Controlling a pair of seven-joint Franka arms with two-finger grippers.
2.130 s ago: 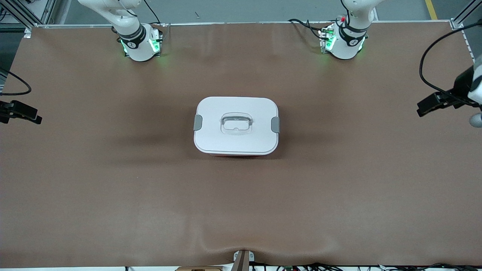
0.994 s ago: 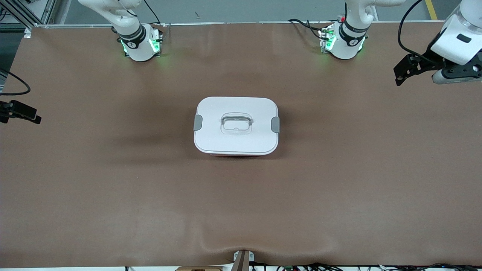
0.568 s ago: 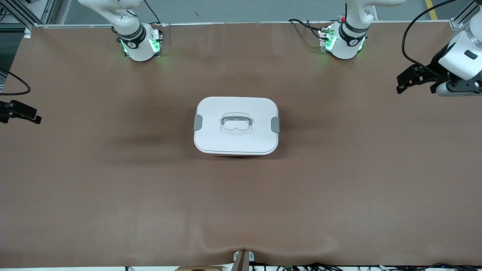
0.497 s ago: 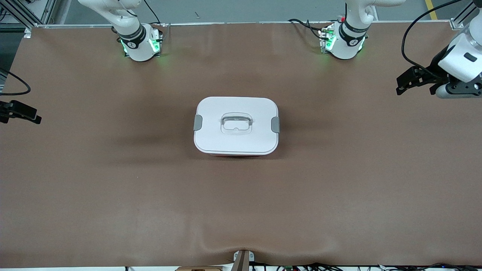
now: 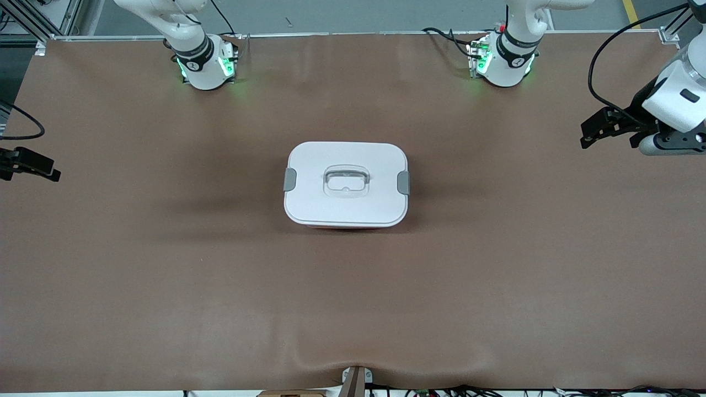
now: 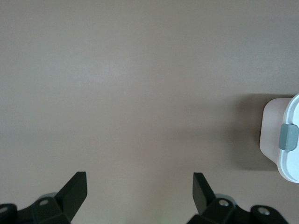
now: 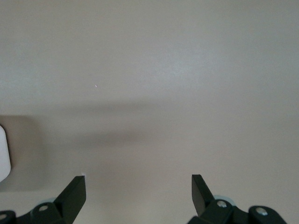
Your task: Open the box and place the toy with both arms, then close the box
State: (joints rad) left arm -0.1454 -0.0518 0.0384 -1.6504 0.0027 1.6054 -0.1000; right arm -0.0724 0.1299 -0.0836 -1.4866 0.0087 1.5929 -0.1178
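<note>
Two gripper views and the high camera give me the same read: the white box [image 5: 346,184] sits mid-table with its lid [image 5: 346,165] seated flat and a grey clip [image 5: 403,182] down at each short end. I see no toy anywhere on the brown table [image 5: 165,286] around the box; whether one is inside I cannot tell, since the lid hides the interior.

My left gripper [image 5: 593,129] hangs over the table well away from the box, toward the left arm's end, and in its wrist view its fingers [image 6: 74,189] are spread wide on nothing, with the box edge and one clip [image 6: 288,136] just in sight. My right gripper [image 5: 25,165] waits at the right arm's end, equally far from the box, its fingers [image 7: 74,191] also parted and holding nothing.

As for progress, a shut box with both arms standing off fits two stages: the box closed with opening and loading to come, or the box closed again with the toy already inside. Nothing here settles which, so I would not commit to a move on this evidence alone
</note>
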